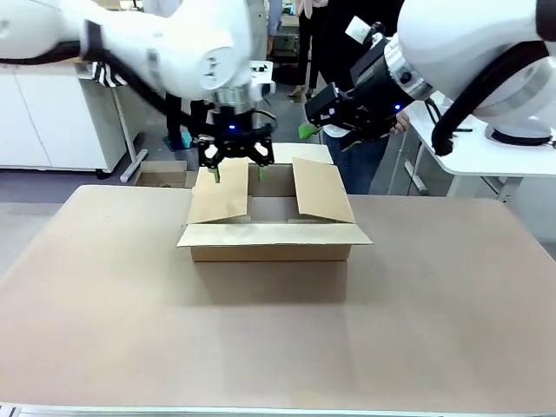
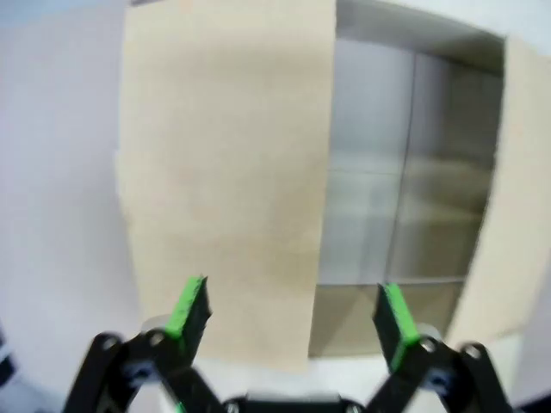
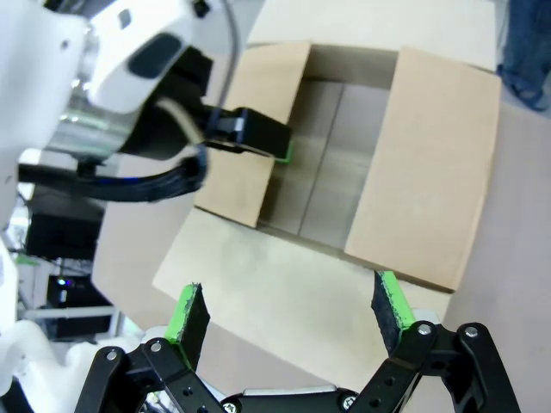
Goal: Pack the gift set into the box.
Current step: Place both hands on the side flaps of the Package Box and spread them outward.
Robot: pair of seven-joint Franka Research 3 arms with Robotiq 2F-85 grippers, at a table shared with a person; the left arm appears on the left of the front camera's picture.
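Note:
The box [image 1: 269,228] stands in the middle of the table with its four flaps spread out, and its inside shows bare cardboard. My left gripper [image 1: 236,172] hangs open just above the box's far left flap [image 2: 224,172], with nothing between its green pads. In the left wrist view this gripper [image 2: 290,311] straddles the flap's inner edge. My right gripper [image 1: 314,122] is open and empty, raised in the air above the right side of the box. From the right wrist, that gripper [image 3: 288,311] looks down on the box [image 3: 430,163] and on the left gripper [image 3: 258,133]. The gift set is out of view.
A person in dark clothes [image 1: 347,52] stands behind the table's far edge. A small brown carton [image 1: 161,174] lies on the floor at the back left. A white table [image 1: 486,152] stands at the right. Bare tabletop [image 1: 278,339] stretches in front of the box.

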